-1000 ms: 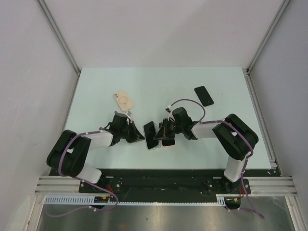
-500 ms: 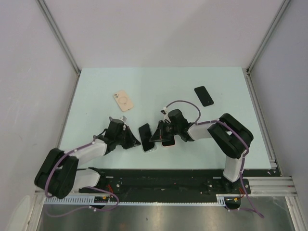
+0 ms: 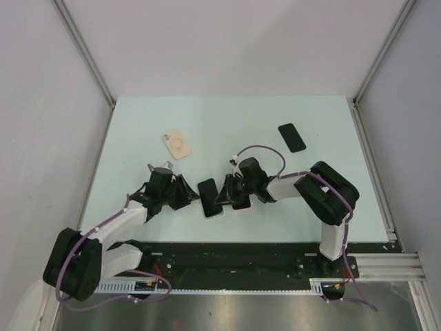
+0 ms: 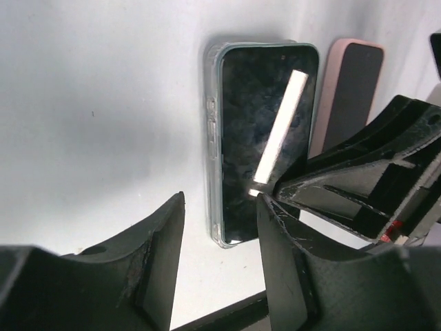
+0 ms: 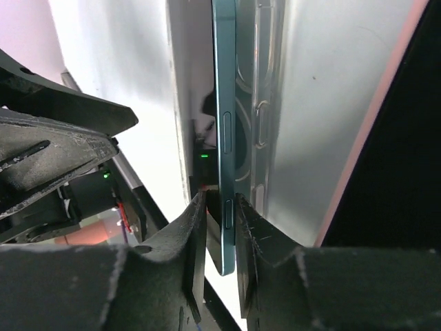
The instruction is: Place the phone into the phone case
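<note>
Right gripper (image 5: 217,227) nearly closed, matte black fingers pinching the thin teal edge of the phone (image 5: 224,124). Glossy dark screen face up within the clear, round-cornered case (image 4: 212,138) on the pale table (image 3: 138,124); hard to tell whether fully seated. Pink phone (image 4: 351,89) just beside. Left gripper (image 4: 220,269) half open, empty, near the case's end. Well apart: beige ringed case (image 3: 176,144), black phone (image 3: 291,137).

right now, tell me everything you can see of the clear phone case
The clear phone case looks like glossy transparent plastic with button bumps on its long wall. It lies flat on the table beside a pink-cased phone. The teal phone sits in it, one long edge seemingly not fully seated, where the right gripper pinches it.
</note>
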You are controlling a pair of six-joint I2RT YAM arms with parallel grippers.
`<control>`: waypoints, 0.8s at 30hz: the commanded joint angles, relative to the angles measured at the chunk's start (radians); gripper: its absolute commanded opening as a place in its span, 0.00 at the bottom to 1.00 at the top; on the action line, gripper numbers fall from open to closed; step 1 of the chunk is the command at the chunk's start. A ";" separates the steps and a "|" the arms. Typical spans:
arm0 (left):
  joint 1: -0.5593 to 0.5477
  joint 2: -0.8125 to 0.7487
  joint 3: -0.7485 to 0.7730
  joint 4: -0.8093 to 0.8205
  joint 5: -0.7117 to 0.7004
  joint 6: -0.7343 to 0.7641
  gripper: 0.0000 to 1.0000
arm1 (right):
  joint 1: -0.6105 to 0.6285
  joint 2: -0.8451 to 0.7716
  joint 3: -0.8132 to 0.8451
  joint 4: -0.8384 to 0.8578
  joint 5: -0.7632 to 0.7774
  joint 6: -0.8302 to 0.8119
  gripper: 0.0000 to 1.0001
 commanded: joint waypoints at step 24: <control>0.006 0.271 0.121 0.109 0.080 0.065 0.52 | -0.043 -0.105 0.066 -0.218 0.097 -0.157 0.30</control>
